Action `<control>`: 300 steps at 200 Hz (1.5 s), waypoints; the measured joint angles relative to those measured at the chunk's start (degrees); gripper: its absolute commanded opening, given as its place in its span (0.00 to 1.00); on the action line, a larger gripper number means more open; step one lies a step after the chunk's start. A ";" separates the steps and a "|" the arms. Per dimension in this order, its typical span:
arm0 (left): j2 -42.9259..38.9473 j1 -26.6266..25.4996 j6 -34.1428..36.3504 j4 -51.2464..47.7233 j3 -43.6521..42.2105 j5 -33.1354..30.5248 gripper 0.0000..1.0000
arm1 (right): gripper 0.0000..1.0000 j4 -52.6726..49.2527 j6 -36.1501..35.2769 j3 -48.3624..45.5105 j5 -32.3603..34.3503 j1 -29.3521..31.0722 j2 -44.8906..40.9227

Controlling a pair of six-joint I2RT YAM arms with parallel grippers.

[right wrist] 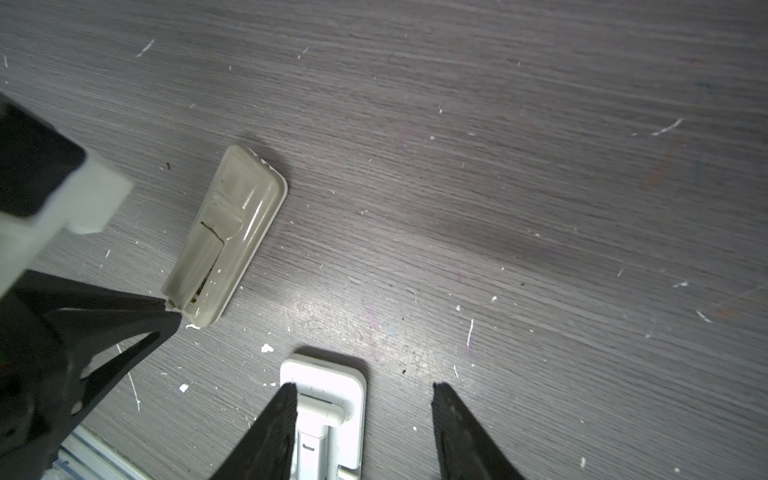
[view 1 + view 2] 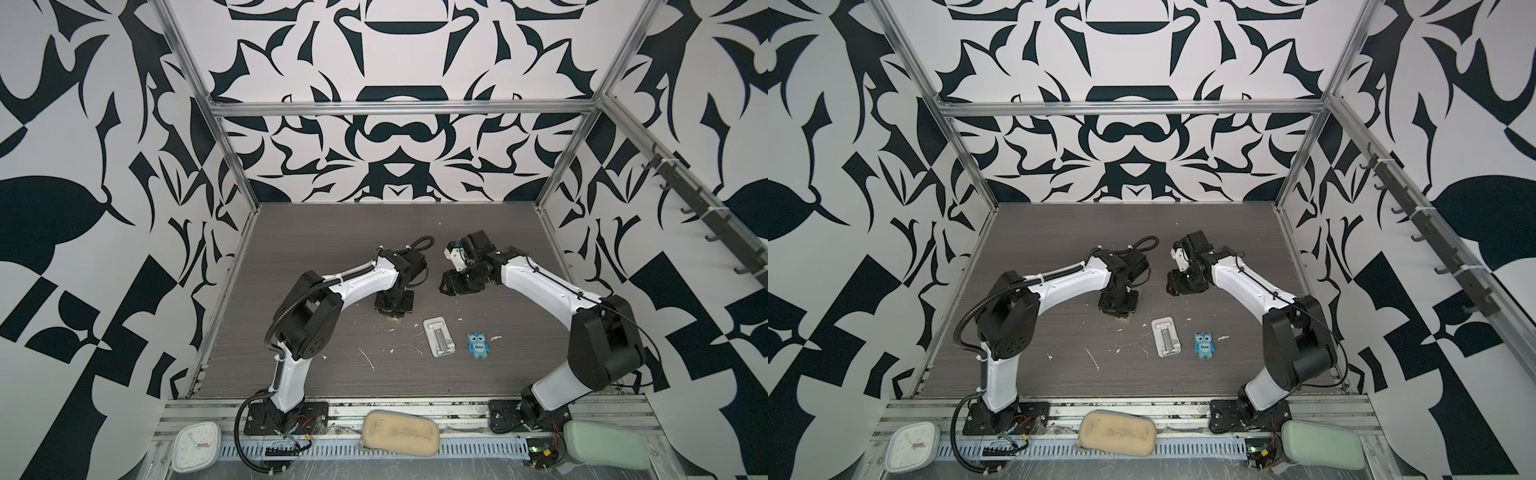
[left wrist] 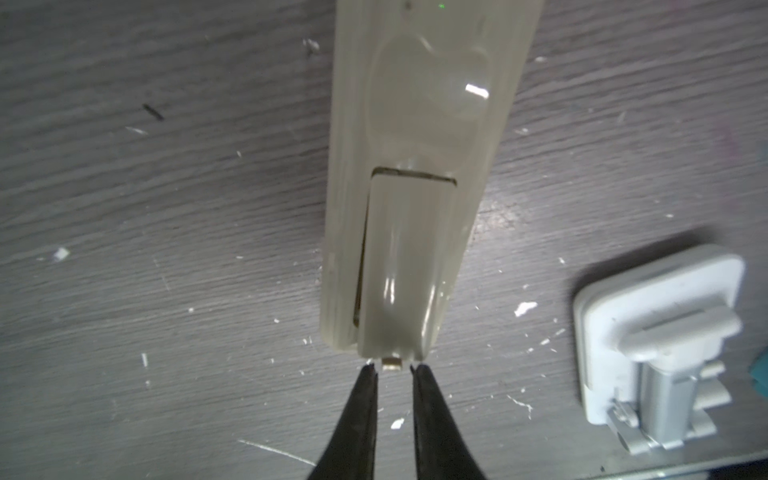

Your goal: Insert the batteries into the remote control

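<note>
Top views, left gripper (image 2: 393, 311): I hung it nose-down over the desk (image 2: 332, 249), beyond the white stand (image 2: 439, 336) and to its left. Its own body hid the jaws.
Top views, remote control (image 2: 395, 320): only a beige sliver showed beneath that gripper, in both top views.
Top views, right gripper (image 2: 451, 286): I held it above the desk, beyond the stand. A blue owl figure (image 2: 478, 345) lay just right of the stand.
Left wrist, remote control (image 3: 415, 166): it lay back-up on the desk beside the stand (image 3: 656, 353), its cover (image 3: 403, 266) ajar along one edge.
Left wrist, left gripper (image 3: 393, 368): my jaws stood a narrow gap apart, with the tips at the remote control's end on either side of a small brassy piece (image 3: 392, 365). Whether they pinched it I could not tell.
Right wrist, right gripper (image 1: 365, 384): my jaws stood wide apart, holding nothing, above the stand (image 1: 328, 399).
Right wrist, remote control (image 1: 232, 232): it lay flat near the stand, my left gripper's tip touching its end.
</note>
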 measured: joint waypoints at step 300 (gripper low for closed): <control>2.34 2.23 1.29 3.19 2.67 0.37 0.17 | 0.55 0.00 0.15 0.00 0.00 0.00 0.00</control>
